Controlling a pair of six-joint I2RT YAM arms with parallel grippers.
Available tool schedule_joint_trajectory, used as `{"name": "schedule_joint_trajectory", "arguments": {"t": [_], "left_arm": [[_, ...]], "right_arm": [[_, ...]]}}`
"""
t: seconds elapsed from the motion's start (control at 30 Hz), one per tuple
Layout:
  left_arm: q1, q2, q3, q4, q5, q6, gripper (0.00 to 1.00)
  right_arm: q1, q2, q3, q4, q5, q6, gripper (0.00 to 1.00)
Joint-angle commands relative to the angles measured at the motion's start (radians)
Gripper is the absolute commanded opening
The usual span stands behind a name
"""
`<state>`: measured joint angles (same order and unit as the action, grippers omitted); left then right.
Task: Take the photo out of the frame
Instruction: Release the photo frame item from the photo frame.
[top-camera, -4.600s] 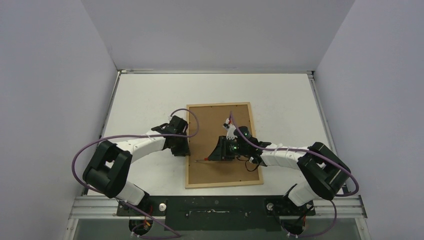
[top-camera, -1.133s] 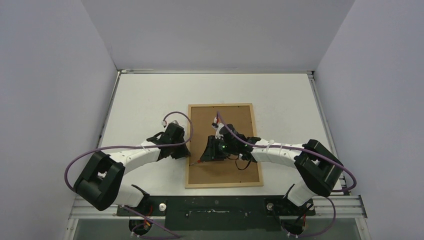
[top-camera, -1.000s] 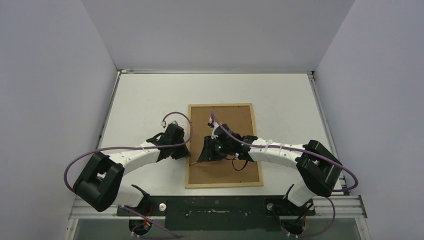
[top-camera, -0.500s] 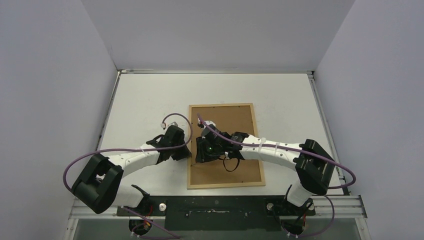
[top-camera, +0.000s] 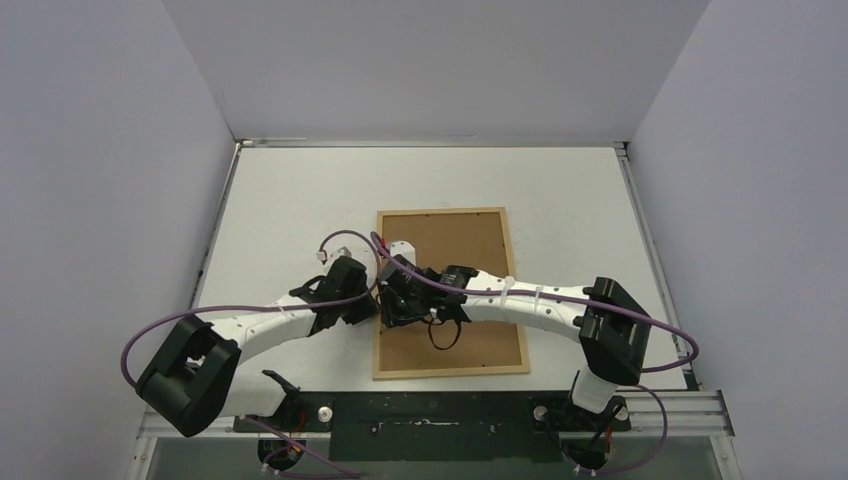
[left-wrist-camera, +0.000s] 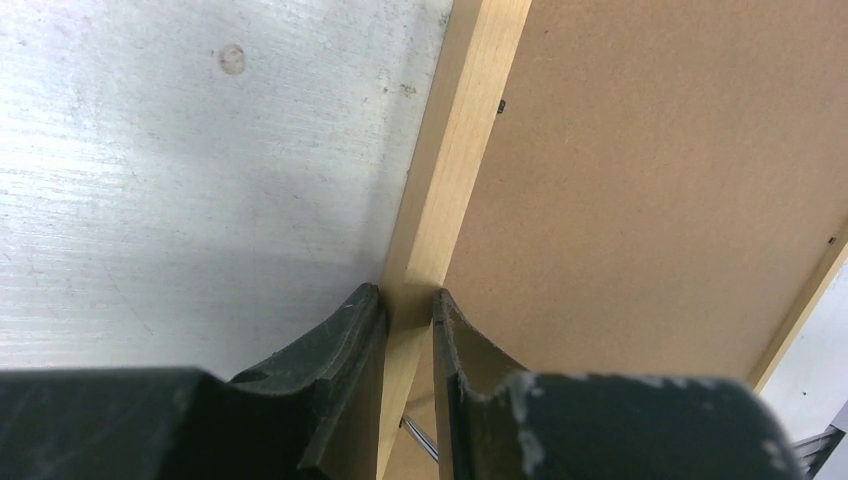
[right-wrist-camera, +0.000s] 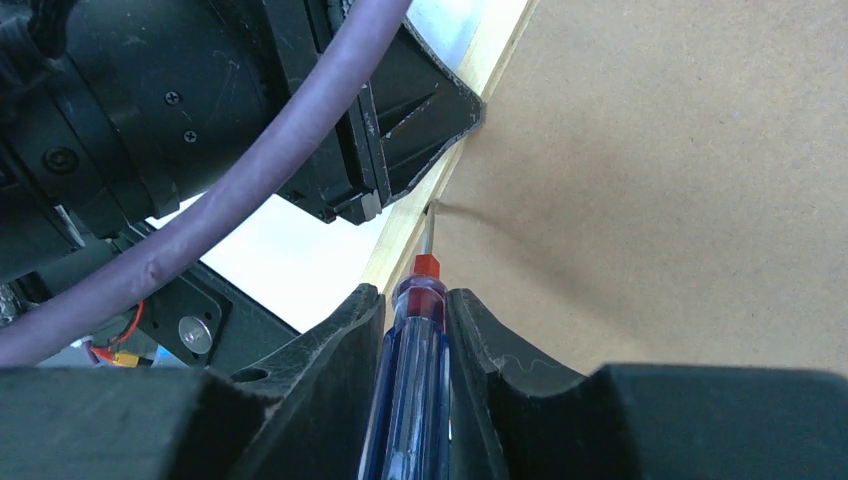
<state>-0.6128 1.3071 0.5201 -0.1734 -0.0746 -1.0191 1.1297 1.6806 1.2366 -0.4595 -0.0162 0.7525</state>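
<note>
Now that the right fingers (right-wrist-camera: 340, 345), clamped on the screwdriver (right-wrist-camera: 408, 335), have swung its tip to the backing panel's (right-wrist-camera: 650, 200) left seam, prying can begin, I'd judge. The left fingers (left-wrist-camera: 345, 335) pinch a rail of the frame (top-camera: 440, 211), which lies face-down on the desk (top-camera: 300, 200).

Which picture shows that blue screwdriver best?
The right wrist view: the screwdriver fills the foreground, clamped in the right gripper, tip beside the frame. The left wrist view shows perhaps a metal sliver; the top view hides it.
</note>
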Motion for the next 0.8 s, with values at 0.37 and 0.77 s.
{"name": "schedule_joint_trajectory", "arguments": {"t": [0.37, 0.77], "left_arm": [[-0.036, -0.059, -0.052, 0.015, 0.082, -0.094, 0.0], [-0.035, -0.075, -0.021, -0.054, 0.082, -0.001, 0.0]], "right_arm": [[0.063, -0.038, 0.061, 0.12, -0.051, 0.195, 0.0], [-0.039, -0.335, -0.108, -0.057, 0.087, 0.198, 0.0]]}}
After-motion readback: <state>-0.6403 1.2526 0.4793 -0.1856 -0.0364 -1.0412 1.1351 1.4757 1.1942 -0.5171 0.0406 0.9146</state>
